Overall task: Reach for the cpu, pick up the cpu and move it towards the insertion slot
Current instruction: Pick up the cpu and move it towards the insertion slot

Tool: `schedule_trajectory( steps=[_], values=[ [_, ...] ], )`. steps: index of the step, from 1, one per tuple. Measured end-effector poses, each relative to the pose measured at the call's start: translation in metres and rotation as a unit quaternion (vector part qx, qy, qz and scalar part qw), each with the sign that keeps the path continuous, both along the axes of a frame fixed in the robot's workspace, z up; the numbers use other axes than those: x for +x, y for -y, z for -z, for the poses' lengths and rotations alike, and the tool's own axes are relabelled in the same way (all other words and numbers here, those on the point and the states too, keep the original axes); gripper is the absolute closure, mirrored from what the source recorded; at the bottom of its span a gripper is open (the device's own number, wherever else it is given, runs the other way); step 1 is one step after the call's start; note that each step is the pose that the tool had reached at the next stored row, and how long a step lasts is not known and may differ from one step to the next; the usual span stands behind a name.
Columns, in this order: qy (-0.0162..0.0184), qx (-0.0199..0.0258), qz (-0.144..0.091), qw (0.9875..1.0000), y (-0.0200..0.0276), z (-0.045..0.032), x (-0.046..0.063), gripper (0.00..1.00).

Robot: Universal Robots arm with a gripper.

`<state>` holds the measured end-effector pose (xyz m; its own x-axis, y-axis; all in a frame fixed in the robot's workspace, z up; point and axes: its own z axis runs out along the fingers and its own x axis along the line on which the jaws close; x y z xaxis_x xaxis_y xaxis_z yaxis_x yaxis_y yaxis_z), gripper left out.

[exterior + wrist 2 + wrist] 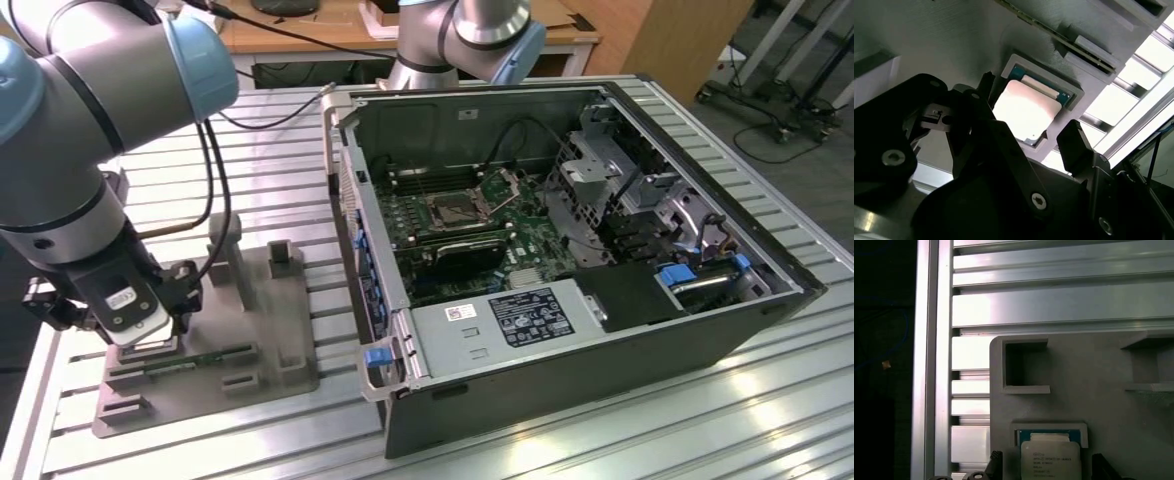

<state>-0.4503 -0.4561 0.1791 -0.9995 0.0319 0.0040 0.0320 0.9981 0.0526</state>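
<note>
Cpu [1024, 102] lies flat in its square recess at one end of the grey tray [274, 345], metal top up, green border showing along one edge in both wrist views. Gripper [1030, 112] hangs directly over it, jaws spread wide, one finger [1075, 140] on each side of the chip and neither touching it; nothing held. Risks, as judged: the chip is thin and sits low, so fingers closing too high would slide over the lid, and closing too low would bite the recess wall instead. An off-centre close could tip one corner up and jam it against the rim. A weak pinch on such narrow edges could let it slip on the way to the insertion slot [451, 210], which lies well apart, inside the open computer case [587, 300] and beyond its side wall. The socket's flap [507, 185] stands raised, something a carried part could clip. Count: one cpu, one gripper with two fingers, one tray, one memory stick [200, 357] on that tray, one insertion slot, one case.
</note>
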Motion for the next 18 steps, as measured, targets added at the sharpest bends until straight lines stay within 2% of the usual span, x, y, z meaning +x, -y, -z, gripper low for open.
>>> schedule_trajectory(
  steps=[18],
  values=[
    [-0.0002,0.0000,0.000,1.0000,0.0000,0.0006,0.0024,0.23]
  ],
)
